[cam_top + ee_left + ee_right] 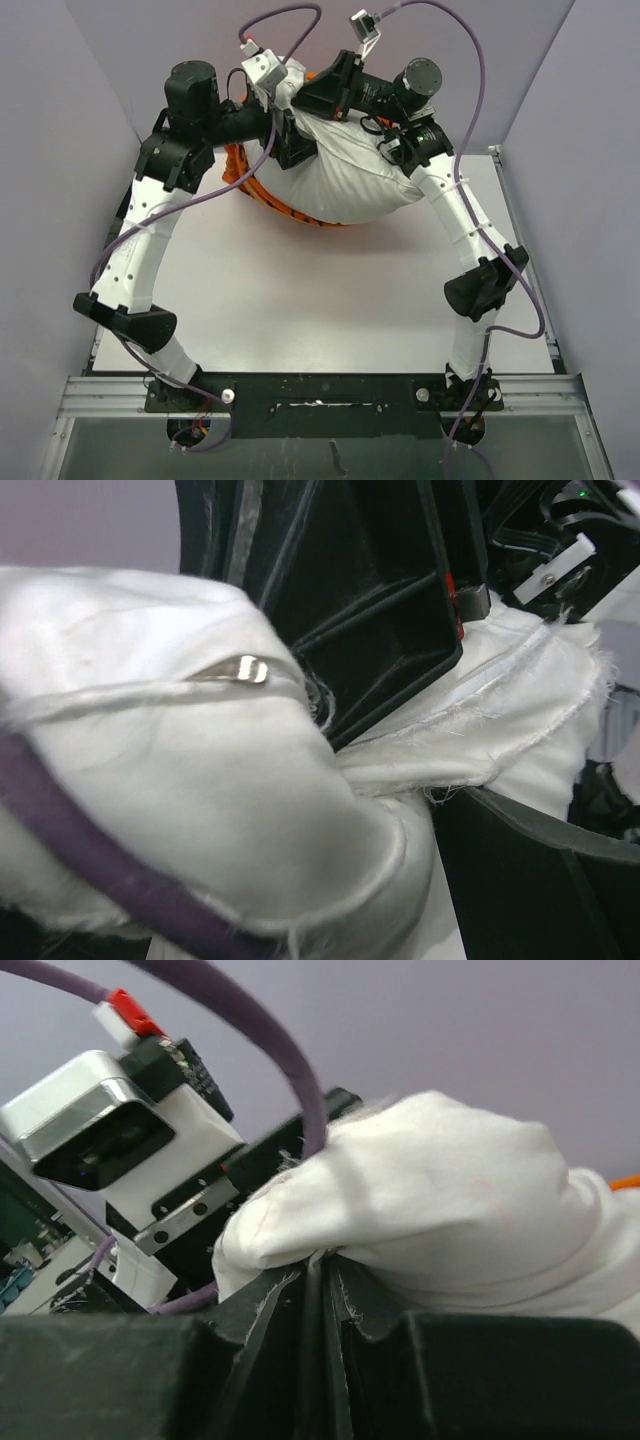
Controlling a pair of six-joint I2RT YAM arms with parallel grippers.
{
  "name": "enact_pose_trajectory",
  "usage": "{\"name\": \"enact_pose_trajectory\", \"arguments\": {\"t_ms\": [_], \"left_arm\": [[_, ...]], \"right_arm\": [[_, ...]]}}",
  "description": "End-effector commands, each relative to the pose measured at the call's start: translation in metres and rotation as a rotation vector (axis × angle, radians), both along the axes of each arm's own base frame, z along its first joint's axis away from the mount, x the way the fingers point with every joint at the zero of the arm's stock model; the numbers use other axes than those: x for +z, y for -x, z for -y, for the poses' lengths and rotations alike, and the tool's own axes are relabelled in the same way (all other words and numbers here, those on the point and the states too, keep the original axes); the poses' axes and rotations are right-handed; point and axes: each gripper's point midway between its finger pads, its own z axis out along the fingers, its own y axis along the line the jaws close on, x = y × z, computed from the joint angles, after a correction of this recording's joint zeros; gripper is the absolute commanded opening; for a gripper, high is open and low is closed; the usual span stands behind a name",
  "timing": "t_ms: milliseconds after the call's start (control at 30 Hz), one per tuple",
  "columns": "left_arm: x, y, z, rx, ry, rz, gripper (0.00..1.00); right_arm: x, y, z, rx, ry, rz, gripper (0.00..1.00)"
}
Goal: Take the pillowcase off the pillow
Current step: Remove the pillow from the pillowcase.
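The white pillow point(350, 185) hangs bunched at the far end of the table. The orange pillowcase point(248, 178) sags around its left side and lower edge, and a sliver of it shows in the right wrist view point(626, 1182). My right gripper point(322, 92) is shut on a frayed seam of the pillow point(440, 1190), with the fingers point(260, 1330) held slightly apart by the fabric. My left gripper point(288, 145) is pressed into the pillow point(200, 780). White fabric fills the space beside its one visible finger point(540, 880); the other finger is hidden.
Purple cables point(470, 60) loop over both arms, and one crosses the left wrist view point(90, 870). The two grippers are almost touching. The left wrist camera point(100, 1130) is close to the right fingers. Purple walls enclose the far corner.
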Motion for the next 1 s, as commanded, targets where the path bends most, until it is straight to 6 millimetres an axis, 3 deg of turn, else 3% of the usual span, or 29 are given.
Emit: {"name": "enact_pose_trajectory", "arguments": {"t_ms": [0,100,167,200,267,300,333,400,500,533,600,667,733,767,833,900,967], "left_arm": [[0.002,0.149,0.073,-0.657,0.096,-0.253,0.98],[-0.006,0.147,0.076,-0.631,0.095,-0.279,0.97],[-0.016,0.137,0.078,-0.584,0.086,-0.291,0.82],[-0.019,0.131,0.078,-0.564,0.083,-0.288,0.69],[-0.022,0.109,0.075,-0.478,0.095,-0.268,0.26],[-0.023,0.093,0.071,-0.416,0.107,-0.266,0.09],[-0.024,0.077,0.066,-0.353,0.119,-0.264,0.0],[-0.023,0.046,0.051,-0.235,0.141,-0.265,0.0],[-0.015,0.006,0.026,-0.087,0.19,-0.297,0.0],[-0.012,-0.004,0.019,-0.045,0.203,-0.299,0.0],[-0.001,-0.019,0.007,0.02,0.231,-0.294,0.0],[0.022,-0.023,-0.002,0.03,0.28,-0.28,0.0],[0.048,-0.023,-0.009,0.032,0.322,-0.226,0.0],[0.061,-0.024,-0.013,0.042,0.334,-0.185,0.0],[0.083,-0.025,-0.02,0.063,0.348,-0.104,0.0],[0.094,-0.028,-0.025,0.092,0.349,-0.056,0.0],[0.103,-0.033,-0.034,0.118,0.359,-0.03,0.0]], "right_arm": [[0.111,0.199,-0.047,0.369,-0.289,0.289,0.0],[0.11,0.206,-0.052,0.378,-0.281,0.287,0.0],[0.106,0.205,-0.051,0.377,-0.269,0.271,0.0],[0.102,0.202,-0.051,0.366,-0.261,0.259,0.0],[0.096,0.196,-0.046,0.33,-0.244,0.255,0.0],[0.093,0.189,-0.042,0.299,-0.229,0.251,0.0],[0.092,0.18,-0.036,0.255,-0.216,0.246,0.0],[0.085,0.138,-0.015,0.104,-0.182,0.193,0.0],[0.08,0.073,0.042,-0.144,-0.15,0.144,0.0],[0.079,0.057,0.062,-0.228,-0.128,0.144,0.05],[0.084,0.036,0.106,-0.381,-0.096,0.186,0.25],[0.089,0.032,0.141,-0.481,-0.065,0.259,0.33],[0.09,0.034,0.174,-0.569,-0.042,0.308,0.57],[0.09,0.037,0.191,-0.611,-0.029,0.337,0.64],[0.087,0.045,0.222,-0.687,0.002,0.364,0.7],[0.075,0.052,0.237,-0.761,0.066,0.379,0.8],[0.058,0.061,0.24,-0.813,0.17,0.424,0.84]]}}
